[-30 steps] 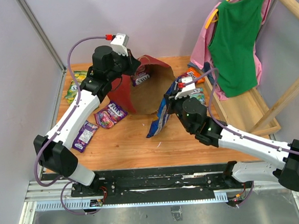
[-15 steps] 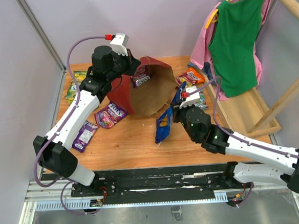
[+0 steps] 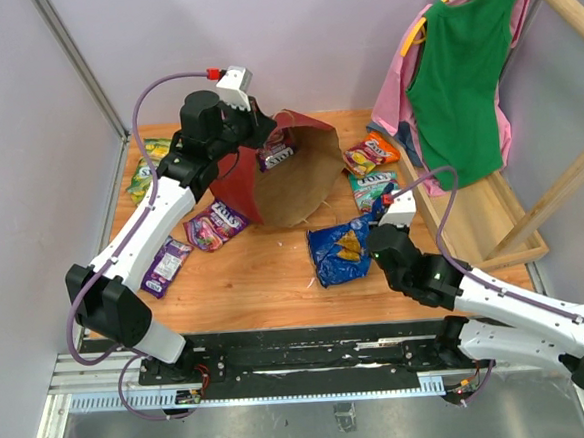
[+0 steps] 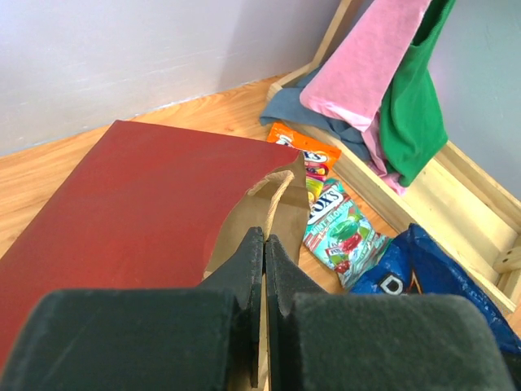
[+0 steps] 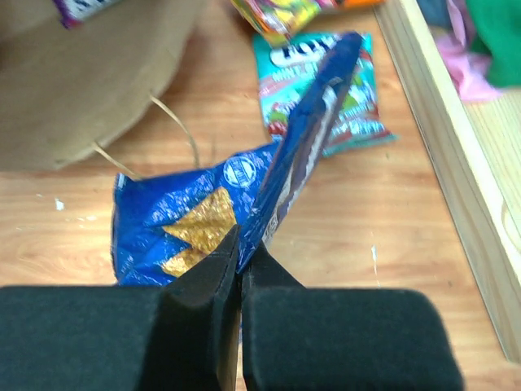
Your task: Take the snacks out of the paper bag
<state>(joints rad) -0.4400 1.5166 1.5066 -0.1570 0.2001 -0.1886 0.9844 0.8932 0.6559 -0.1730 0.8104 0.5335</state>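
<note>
My left gripper (image 4: 264,244) was clenched on the cord handle of the red paper bag (image 3: 235,195), holding it tipped with its mouth facing the middle of the wooden table (image 3: 256,282). My right gripper (image 5: 238,244) was pinched on 1 edge of the blue chip bag (image 3: 340,254). That bag lay on the table just outside the paper bag's mouth, so I judged it out but not yet let go.

5 flat packets were already out. On the left lay a green-yellow packet (image 3: 148,161), a purple packet (image 3: 215,225) and a second purple packet (image 3: 165,266). On the right lay an orange-red packet (image 3: 373,153) and a teal-white packet (image 3: 374,186).

At least 1 purple-and-white packet (image 3: 278,156) sat inside the paper bag, near its far rim. Whether more lay deeper I could not tell, as the kraft interior was only partly in view.
</note>
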